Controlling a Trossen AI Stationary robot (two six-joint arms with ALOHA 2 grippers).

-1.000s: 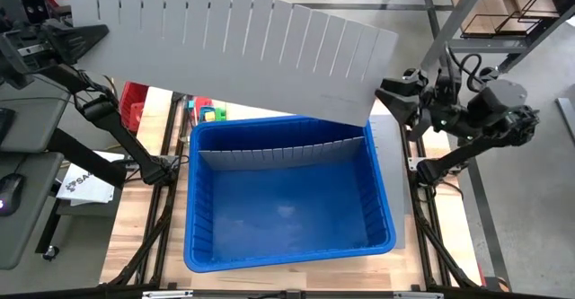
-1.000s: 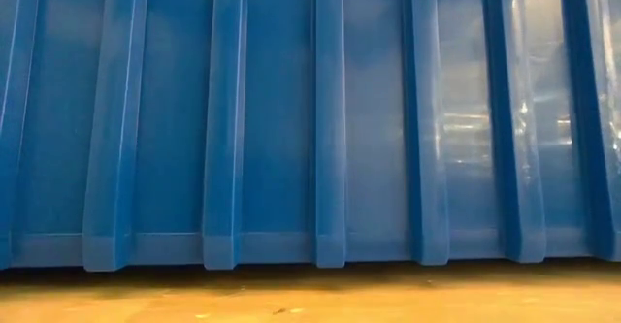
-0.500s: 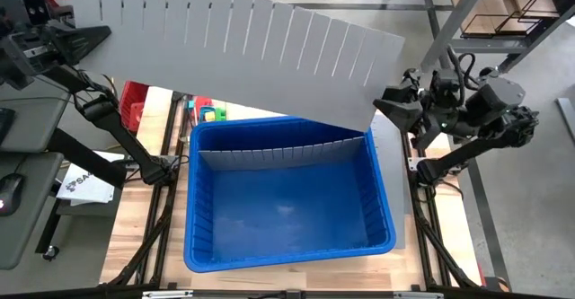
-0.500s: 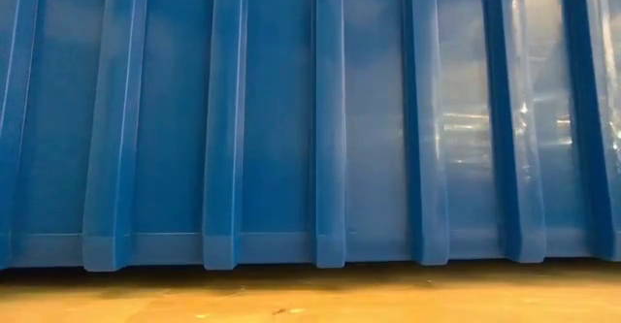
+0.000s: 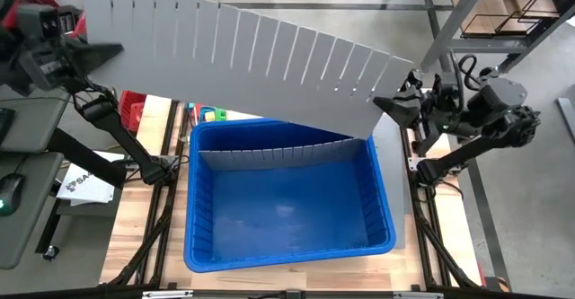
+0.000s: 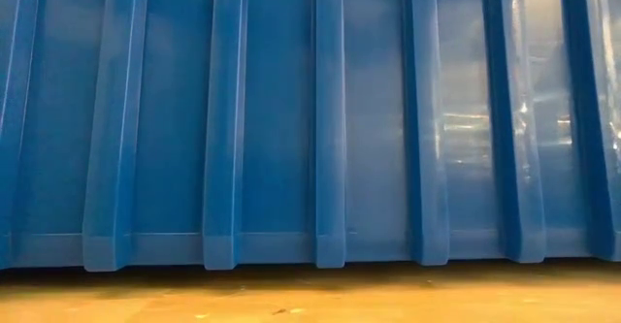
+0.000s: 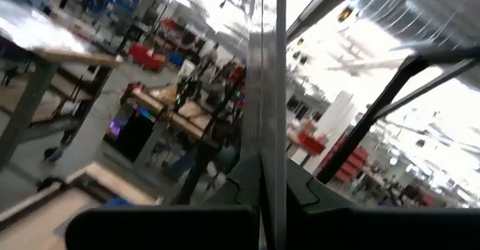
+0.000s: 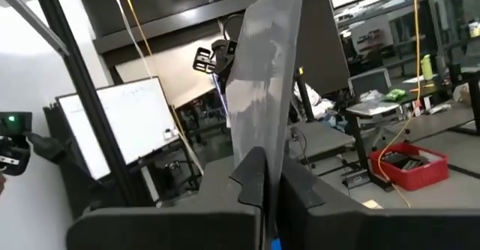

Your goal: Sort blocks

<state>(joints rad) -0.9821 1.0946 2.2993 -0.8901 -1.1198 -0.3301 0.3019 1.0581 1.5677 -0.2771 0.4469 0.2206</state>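
Both arms hold a long grey slotted divider panel [image 5: 243, 61] in the air, slanting from the upper left of the high view down toward the right, above the far rim of the blue bin [image 5: 382, 200]. The left gripper [image 5: 90, 57] is clamped on the panel's left end, and the right gripper [image 5: 388, 104] is closed on its lower right corner; each wrist view shows the panel edge-on, pinched between that arm's own fingers. One divider [image 5: 278, 153] already stands across the back of the bin.

The blocks [image 5: 208, 113] lie in a small cluster at the upper left of the bin, just outside it (none is in the bin yet).

This looks like bin preparation, not sorting proper. The next move probably calls for levelling the panel, then lowering it across the bin in front of the standing divider, parallel to it.
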